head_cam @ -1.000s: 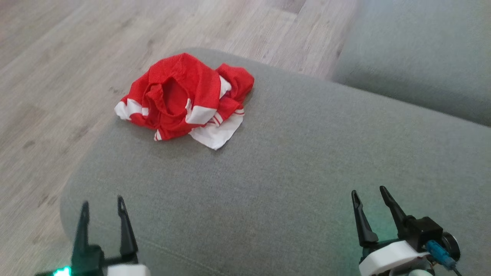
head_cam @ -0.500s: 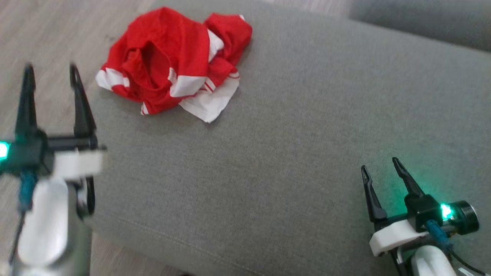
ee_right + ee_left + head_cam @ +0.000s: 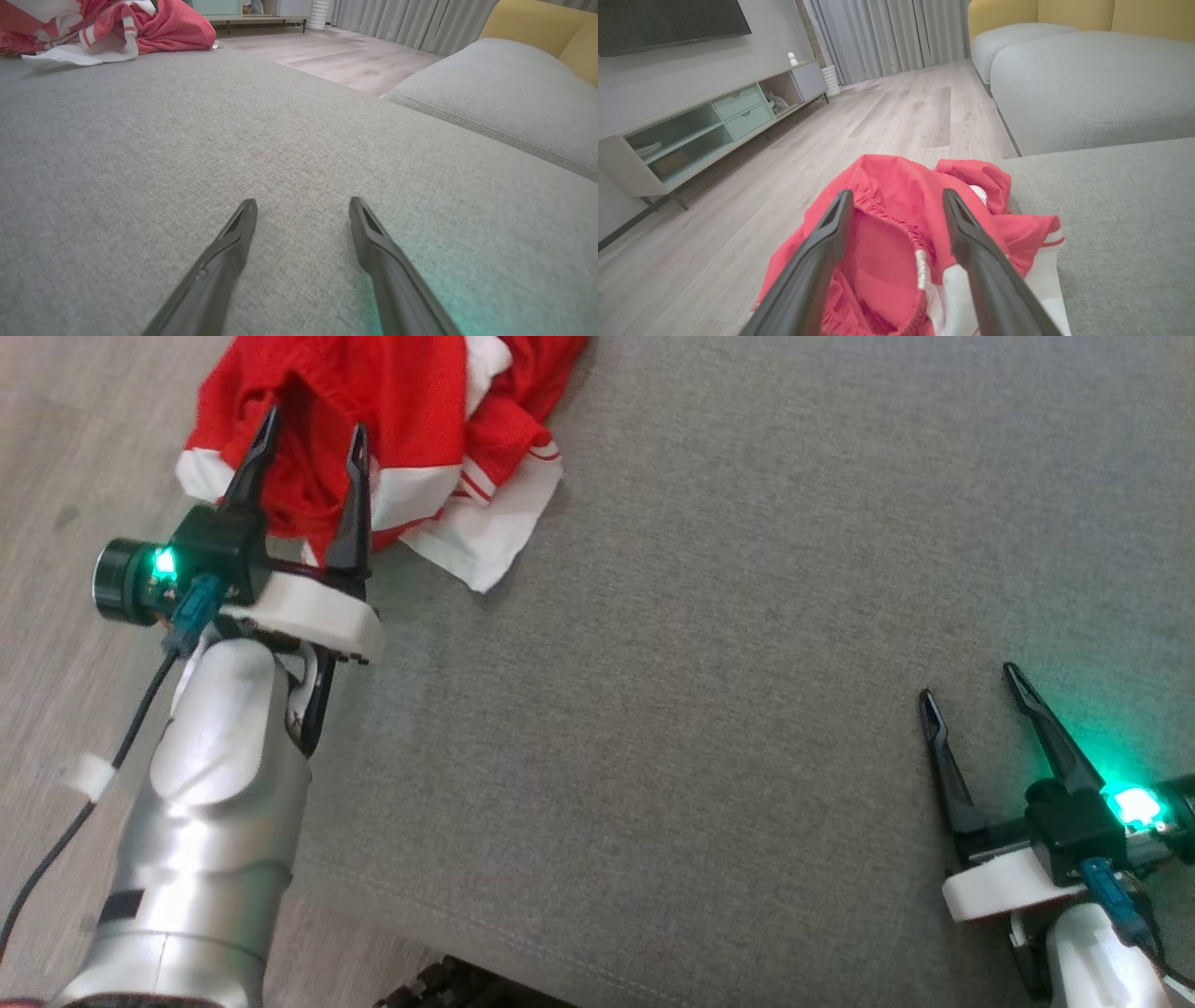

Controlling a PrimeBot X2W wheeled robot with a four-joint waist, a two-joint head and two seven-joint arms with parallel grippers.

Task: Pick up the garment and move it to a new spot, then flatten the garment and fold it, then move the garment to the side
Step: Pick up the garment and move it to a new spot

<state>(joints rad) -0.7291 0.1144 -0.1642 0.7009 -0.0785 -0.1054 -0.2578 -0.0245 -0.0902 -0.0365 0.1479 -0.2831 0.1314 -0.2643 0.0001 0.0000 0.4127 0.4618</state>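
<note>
The task is at its very start: nothing has been lifted, flattened or folded yet. The left gripper [image 3: 316, 420] has its two dark fingers spread apart and grips nothing. The crumpled red mesh jersey with white panels and red-striped trim [image 3: 411, 392] lies directly ahead of its jaws, on the corner of the grey woven sofa cushion [image 3: 700, 663], beside the pale wood-plank floor [image 3: 56, 448]. In the left wrist view, a gathered red hem around an opening sits in the gap between the fingers. Whether the tips touch the cloth I cannot tell. A white flap spreads just right of the right-hand jaw.

The right gripper [image 3: 967, 681] is likewise released and empty, low over bare cushion, with the jersey well ahead and to the left of its jaws. I judge the step in hand to be the first grasp. The carry to a new spot, the flattening, the fold and the move aside all remain.

Far ahead and left of the left jaws stands a low pale cabinet with open shelves and green drawers [image 3: 738, 112]. Its leftmost shelves seem to hold pale dishes [image 3: 647, 148] and a brown object [image 3: 668, 162]. An open bay further right holds small items [image 3: 775, 100] too blurred to name.
</note>
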